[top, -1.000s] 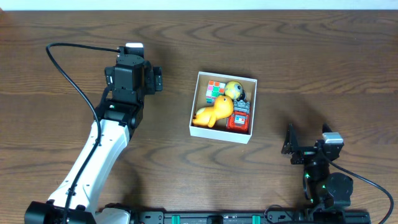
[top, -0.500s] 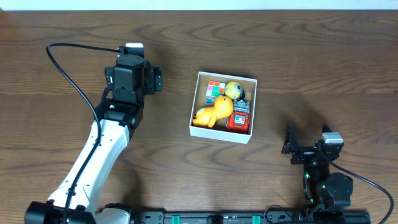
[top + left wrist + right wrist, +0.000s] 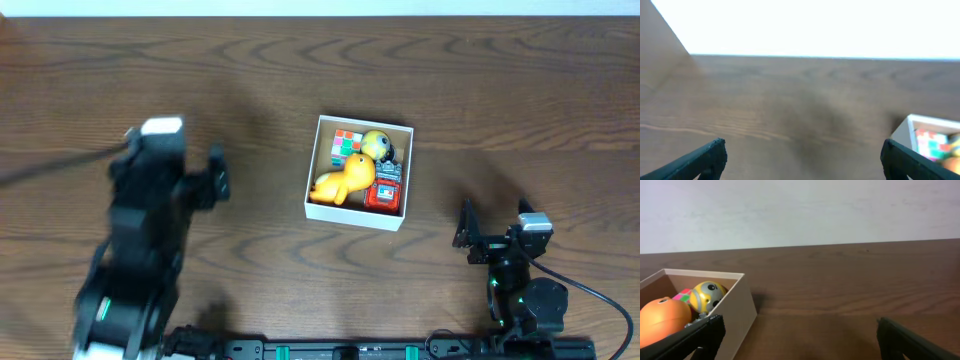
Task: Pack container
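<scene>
We see the container (image 3: 355, 216), a shallow square box with thin white walls, sitting flat on the wooden table (image 3: 520, 90) near the middle of the overhead view, its open top facing up. Its sides look nearly equal, so we cannot name a long axis. The whole square is turned slightly clockwise against the table's grain.

Four toys lie packed close together inside it. A colour cube (image 3: 345, 146) is in the far left corner and a yellow ball with a face (image 3: 377, 143) is in the far right corner. An orange-yellow rounded toy (image 3: 340, 182) lies along the near left side, and a red toy (image 3: 384, 192) is in the near right corner.

The left gripper (image 3: 213, 182) is well to the left of the container and apart from it. Its arm reaches up from the near table edge and shows only as a blur from above, so we cannot make out its exact pose. In the left wrist view its two dark fingers (image 3: 695, 161) are spread wide and hold nothing, with the container's corner ahead and to the right.

The right gripper (image 3: 493, 222) is to the near right of the container, well apart from it. It is folded low over its base and points toward the far side of the table. Its jaws are also spread wide and empty, and in the right wrist view the container's white wall is ahead and to the left.
</scene>
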